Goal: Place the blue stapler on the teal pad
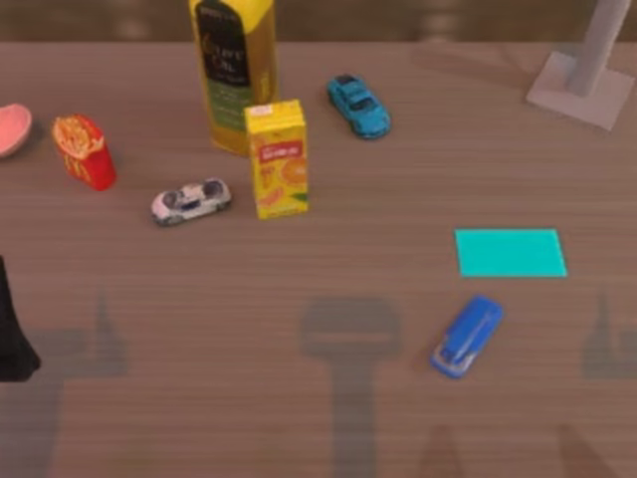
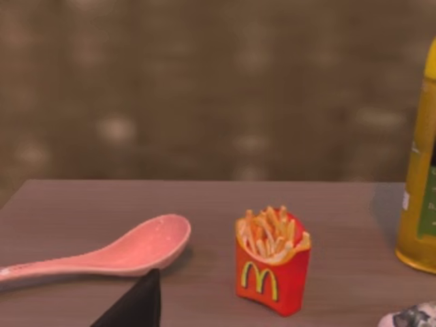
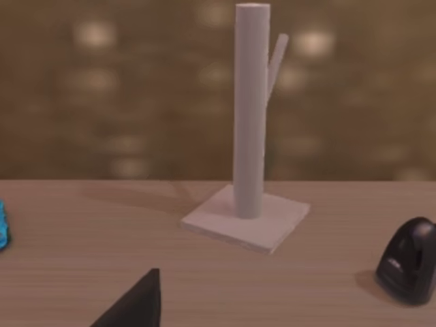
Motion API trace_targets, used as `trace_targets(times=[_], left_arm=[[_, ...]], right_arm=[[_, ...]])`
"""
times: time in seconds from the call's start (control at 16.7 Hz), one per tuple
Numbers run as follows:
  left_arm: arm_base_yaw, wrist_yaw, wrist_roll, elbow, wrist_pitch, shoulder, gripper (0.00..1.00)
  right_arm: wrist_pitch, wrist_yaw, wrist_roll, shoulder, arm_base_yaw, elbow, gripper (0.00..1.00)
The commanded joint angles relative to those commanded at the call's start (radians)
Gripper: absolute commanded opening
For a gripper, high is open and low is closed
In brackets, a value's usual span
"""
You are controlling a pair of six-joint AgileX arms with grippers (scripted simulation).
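Observation:
The blue stapler lies flat on the wooden table at the front right, tilted on a diagonal. Just behind it, a short gap away, the teal pad lies flat with nothing on it. My left gripper shows only as a dark shape at the table's far left edge, far from both. My right gripper is outside the top view; its wrist view shows a dark tip of it over the table, with neither stapler nor pad in that view.
At the back stand a tall yellow bottle, a yellow juice carton, a teal toy car and a silver toy car. At the left are a red fries box and a pink spoon; a white stand is back right.

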Motion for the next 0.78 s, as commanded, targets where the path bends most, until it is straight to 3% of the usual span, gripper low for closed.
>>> trace_targets(times=[0.36, 0.78], left_arm=[[0.000, 0.000, 0.000, 0.000, 0.000, 0.000, 1.00], [0.000, 0.000, 0.000, 0.000, 0.000, 0.000, 1.00]], right_arm=[[-0.079, -0.003, 0.083, 0.104, 0.040, 0.101, 1.00], [-0.429, -0.001, 0.441, 0.670, 0.199, 0.559, 1.00]])
